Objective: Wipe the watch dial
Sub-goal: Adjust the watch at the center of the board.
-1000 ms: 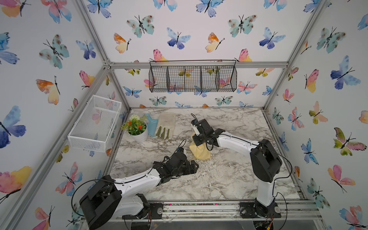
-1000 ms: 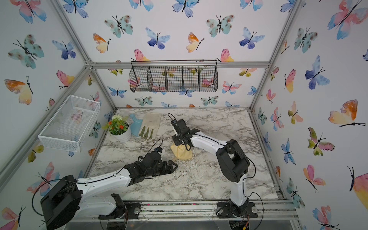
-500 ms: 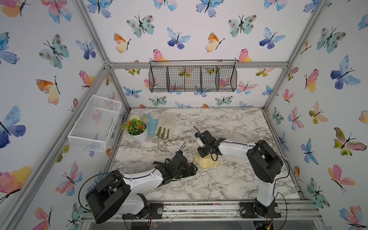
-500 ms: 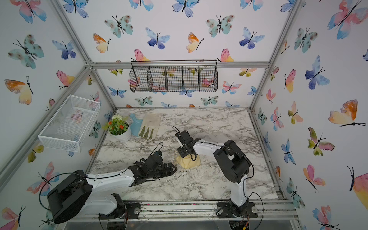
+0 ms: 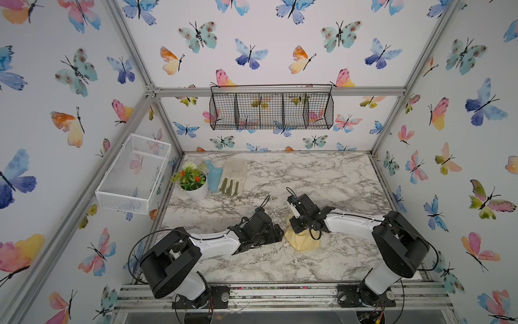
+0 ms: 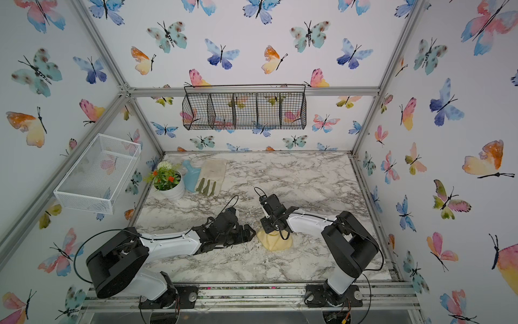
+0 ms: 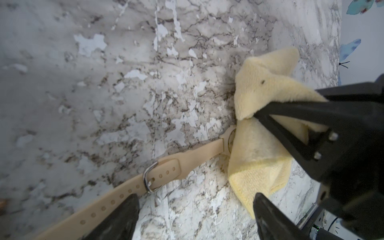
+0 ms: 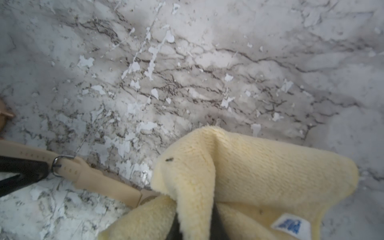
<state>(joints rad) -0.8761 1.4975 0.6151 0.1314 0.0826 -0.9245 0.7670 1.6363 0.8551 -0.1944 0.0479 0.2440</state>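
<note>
The right pincer point(image 7: 256, 114) is gripping a yellow cloth point(image 7: 261, 145) over the watch point(image 7: 226, 138), near-centre on the bench point(image 5: 308, 179). The left pincer point(image 7: 195, 216) is gaping wide above its strap point(image 7: 166, 172). A far-left pot point(image 5: 197, 193) is holding flowers point(image 5: 190, 176).

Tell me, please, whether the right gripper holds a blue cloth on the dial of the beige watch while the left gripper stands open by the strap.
One thing is wrong: the cloth is yellow, not blue, as the left wrist view shows. The right gripper does hold it on the dial of the beige watch, and the left gripper stands open by the strap.
</note>
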